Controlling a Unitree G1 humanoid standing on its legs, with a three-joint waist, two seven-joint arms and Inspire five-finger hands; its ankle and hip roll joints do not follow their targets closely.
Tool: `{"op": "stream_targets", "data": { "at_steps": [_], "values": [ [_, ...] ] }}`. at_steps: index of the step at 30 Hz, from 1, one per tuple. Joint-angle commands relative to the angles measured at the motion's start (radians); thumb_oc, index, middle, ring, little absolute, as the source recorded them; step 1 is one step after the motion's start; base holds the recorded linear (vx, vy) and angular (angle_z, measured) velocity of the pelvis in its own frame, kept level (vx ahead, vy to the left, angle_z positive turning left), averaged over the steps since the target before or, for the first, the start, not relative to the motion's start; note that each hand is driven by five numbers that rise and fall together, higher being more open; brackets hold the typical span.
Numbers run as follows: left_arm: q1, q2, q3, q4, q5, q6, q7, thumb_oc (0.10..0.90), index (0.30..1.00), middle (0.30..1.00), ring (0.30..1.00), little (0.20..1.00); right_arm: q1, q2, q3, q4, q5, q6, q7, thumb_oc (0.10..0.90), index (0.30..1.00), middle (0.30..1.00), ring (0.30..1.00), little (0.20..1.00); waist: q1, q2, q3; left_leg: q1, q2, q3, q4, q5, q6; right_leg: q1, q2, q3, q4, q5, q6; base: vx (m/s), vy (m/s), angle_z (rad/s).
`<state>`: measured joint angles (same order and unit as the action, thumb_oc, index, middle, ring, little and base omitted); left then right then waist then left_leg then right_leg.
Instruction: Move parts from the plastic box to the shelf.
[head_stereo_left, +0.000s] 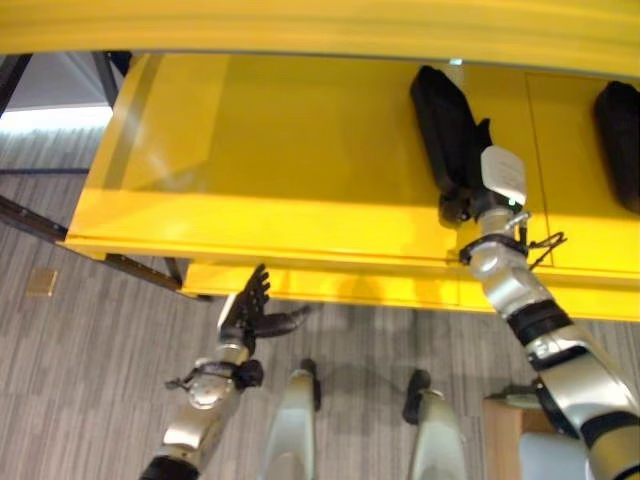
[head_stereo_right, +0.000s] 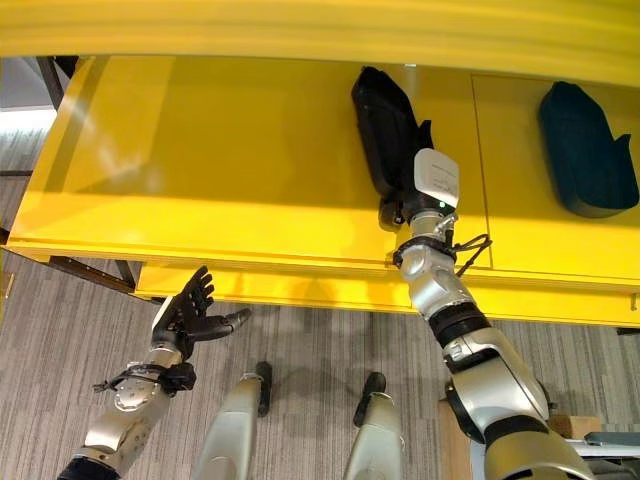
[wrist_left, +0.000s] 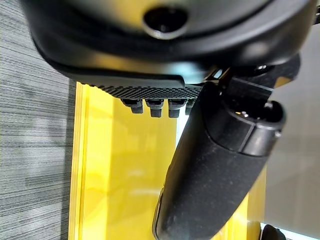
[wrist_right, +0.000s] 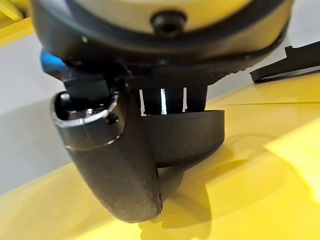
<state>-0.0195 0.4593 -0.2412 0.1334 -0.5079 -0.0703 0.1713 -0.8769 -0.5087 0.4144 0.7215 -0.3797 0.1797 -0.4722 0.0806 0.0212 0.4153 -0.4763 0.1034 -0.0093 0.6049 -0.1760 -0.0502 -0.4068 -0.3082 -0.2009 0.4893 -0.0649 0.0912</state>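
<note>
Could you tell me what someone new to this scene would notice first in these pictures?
The bright yellow shelf spans the whole scene. On it lies a long black part with the right robot hand at its near end, fingers and thumb around it in the wrist view. A second dark part rests further right on the shelf, and the left robot hand hangs open below the shelf's front edge.

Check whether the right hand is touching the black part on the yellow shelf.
Touching. In the right wrist view, the right hand has its thumb and fingers closed round the black part, which rests on the yellow shelf.
</note>
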Motion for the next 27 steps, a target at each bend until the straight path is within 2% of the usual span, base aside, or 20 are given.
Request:
{"op": "stream_targets", "data": {
  "at_steps": [1,12,13,14,15,16,22,27],
  "values": [
    [-0.028,0.048,-0.033,-0.110,-0.035,-0.097,0.025,0.900,1.000,1.000,1.000,1.000,-0.112,-0.010,-0.056,0.066,0.032,0.006,-0.074,0.400,0.300,0.300,0.300,0.300,0.016,0.014,-0.042,0.083,0.007,-0.031,-0.098,0.016,0.000,-0.013,-0.003,-0.009,0.108,-0.036,-0.007,0.00,0.000,0.00],
    [-0.035,0.049,-0.034,-0.110,-0.031,-0.100,0.030,0.900,1.000,1.000,1.000,1.000,-0.114,0.001,-0.051,0.064,0.040,0.001,-0.073,0.400,0.300,0.300,0.300,0.300,0.017,0.017,-0.037,0.081,0.003,-0.033,-0.096,0.017,0.000,-0.013,-0.008,-0.008,0.111,-0.032,-0.003,0.00,0.000,0.00],
    [-0.036,0.047,-0.035,-0.108,-0.032,-0.101,0.030,0.900,1.000,1.000,1.000,1.000,-0.113,0.000,-0.048,0.058,0.040,-0.001,-0.070,0.418,0.325,0.325,0.325,0.325,0.017,0.017,-0.037,0.080,0.003,-0.032,-0.095,0.017,0.000,-0.014,-0.009,-0.008,0.111,-0.031,-0.003,0.00,0.000,0.00],
    [-0.039,0.047,-0.038,-0.106,-0.031,-0.101,0.029,0.900,1.000,1.000,1.000,1.000,-0.112,-0.001,-0.046,0.053,0.037,-0.001,-0.067,0.573,0.542,0.542,0.542,0.542,0.016,0.016,-0.037,0.080,0.003,-0.032,-0.095,0.017,0.001,-0.014,-0.009,-0.007,0.111,-0.032,-0.003,0.00,0.000,0.00],
    [-0.040,0.047,-0.038,-0.105,-0.031,-0.101,0.029,0.900,1.000,1.000,1.000,1.000,-0.110,-0.003,-0.043,0.042,0.031,-0.005,-0.065,0.639,0.635,0.635,0.635,0.635,0.016,0.016,-0.036,0.080,0.002,-0.032,-0.093,0.016,0.002,-0.015,-0.009,-0.007,0.112,-0.031,-0.002,0.00,0.000,0.00],
    [-0.039,0.046,-0.037,-0.105,-0.031,-0.103,0.031,0.900,1.000,1.000,1.000,1.000,-0.106,-0.005,-0.042,0.028,0.028,-0.009,-0.063,0.900,1.000,1.000,1.000,1.000,0.017,0.015,-0.036,0.080,0.002,-0.031,-0.093,0.016,0.002,-0.014,-0.008,-0.007,0.112,-0.031,-0.002,0.00,0.000,0.00],
    [-0.042,0.043,-0.032,-0.096,-0.026,-0.105,0.032,0.900,1.000,1.000,1.000,1.000,-0.073,-0.028,-0.033,-0.066,-0.011,-0.021,-0.039,0.900,1.000,1.000,1.000,1.000,0.013,0.014,-0.035,0.080,0.001,-0.031,-0.090,0.014,0.004,-0.014,-0.009,-0.005,0.114,-0.032,-0.001,0.00,0.000,0.00],
    [-0.037,0.037,-0.019,-0.091,-0.025,-0.109,0.029,0.900,1.000,1.000,1.000,1.000,-0.018,-0.078,-0.071,-0.237,-0.068,-0.040,-0.020,0.900,1.000,1.000,1.000,1.000,0.008,0.006,-0.036,0.074,-0.001,-0.034,-0.085,0.012,0.005,-0.017,-0.014,-0.006,0.116,-0.031,0.002,0.00,0.000,0.00]
  ]
}}
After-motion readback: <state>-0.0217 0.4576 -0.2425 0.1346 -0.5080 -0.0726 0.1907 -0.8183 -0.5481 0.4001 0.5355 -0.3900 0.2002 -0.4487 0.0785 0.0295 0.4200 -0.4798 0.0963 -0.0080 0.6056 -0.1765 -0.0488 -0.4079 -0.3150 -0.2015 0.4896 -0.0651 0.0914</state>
